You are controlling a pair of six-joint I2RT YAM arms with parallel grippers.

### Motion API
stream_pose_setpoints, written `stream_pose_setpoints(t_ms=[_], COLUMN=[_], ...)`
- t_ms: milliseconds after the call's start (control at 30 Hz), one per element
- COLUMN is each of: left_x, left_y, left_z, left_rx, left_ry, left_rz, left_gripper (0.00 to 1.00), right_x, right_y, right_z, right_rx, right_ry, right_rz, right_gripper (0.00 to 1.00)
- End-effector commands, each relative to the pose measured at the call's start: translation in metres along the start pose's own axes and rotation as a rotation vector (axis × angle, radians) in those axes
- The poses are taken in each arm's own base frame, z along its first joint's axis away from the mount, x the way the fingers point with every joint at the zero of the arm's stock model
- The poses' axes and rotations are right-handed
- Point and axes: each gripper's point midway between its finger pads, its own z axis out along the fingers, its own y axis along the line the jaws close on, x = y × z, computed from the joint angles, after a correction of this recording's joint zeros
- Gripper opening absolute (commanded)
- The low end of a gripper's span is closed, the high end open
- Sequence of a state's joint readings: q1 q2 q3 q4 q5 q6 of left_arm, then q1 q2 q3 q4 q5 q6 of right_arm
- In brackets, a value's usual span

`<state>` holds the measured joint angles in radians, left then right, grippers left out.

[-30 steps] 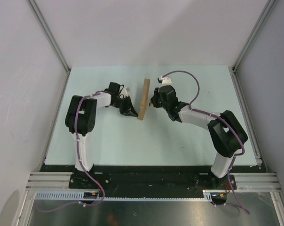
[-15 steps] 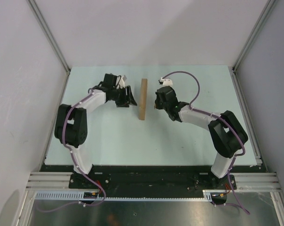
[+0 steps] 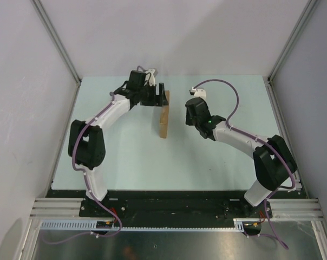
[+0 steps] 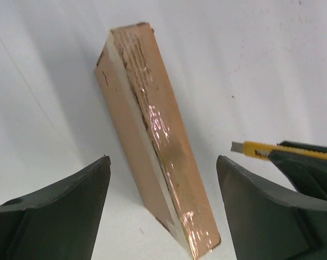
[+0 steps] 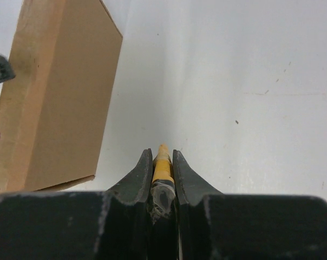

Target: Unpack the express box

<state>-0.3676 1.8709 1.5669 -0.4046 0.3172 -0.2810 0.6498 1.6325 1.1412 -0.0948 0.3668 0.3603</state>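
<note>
1. The left fingers (image 4: 50, 214) are spread wide and hold nothing. In the left wrist view they sit one on each side of the express box (image 4: 158, 141), with a gap on both sides.
2. The right fingers (image 5: 139, 179) are pinched tight on a yellow utility knife (image 5: 163, 162). Its yellow front end sticks out just past the fingertips.
3. The express box (image 3: 163, 115) is plain brown cardboard. It stands on a narrow edge near the middle of the pale green desk (image 3: 125, 157), running from near to far. Glossy tape shines along its upward edge.
4. From above, the left fingers (image 3: 152, 95) are at the far end of the box, reaching in from its left.
5. The right fingers (image 3: 191, 115) are to the right of the box, near it but apart.
6. In the left wrist view the knife (image 4: 255, 150) points toward the box, with a short pale blade tip showing and clear desk between them.
</note>
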Motion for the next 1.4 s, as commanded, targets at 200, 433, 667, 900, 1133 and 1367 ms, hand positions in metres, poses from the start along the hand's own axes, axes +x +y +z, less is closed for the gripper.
stream_pose_setpoints(t_ms=[200, 433, 667, 900, 1133, 1367], left_x=[-0.02, -0.011, -0.001, 0.008, 0.051, 0.1], left_y=[0.014, 0.011, -0.007, -0.011, -0.038, -0.055], left_z=[0.025, 0.044, 0.059, 0.049, 0.006, -0.031], left_rx=[-0.212, -0.184, -0.147, -0.13, 0.071, 0.132], left_ry=[-0.067, -0.029, 0.003, 0.021, 0.089, 0.127], left_rz=[0.131, 0.14, 0.242, 0.32, 0.45, 0.606], left_gripper=[0.87, 0.84, 0.62, 0.46, 0.47, 0.54], right_x=[-0.029, -0.028, -0.029, -0.037, -0.059, -0.081], right_y=[-0.022, -0.031, -0.036, -0.041, -0.054, -0.052], right_z=[-0.016, -0.014, -0.014, -0.019, -0.03, -0.034], right_rx=[0.067, 0.075, 0.08, 0.077, 0.038, -0.103], right_ry=[-0.055, -0.045, -0.046, -0.06, -0.092, -0.121], right_rz=[0.044, 0.05, 0.063, 0.079, 0.119, 0.133], right_gripper=[0.0, 0.0, 0.0, 0.0, 0.0, 0.0])
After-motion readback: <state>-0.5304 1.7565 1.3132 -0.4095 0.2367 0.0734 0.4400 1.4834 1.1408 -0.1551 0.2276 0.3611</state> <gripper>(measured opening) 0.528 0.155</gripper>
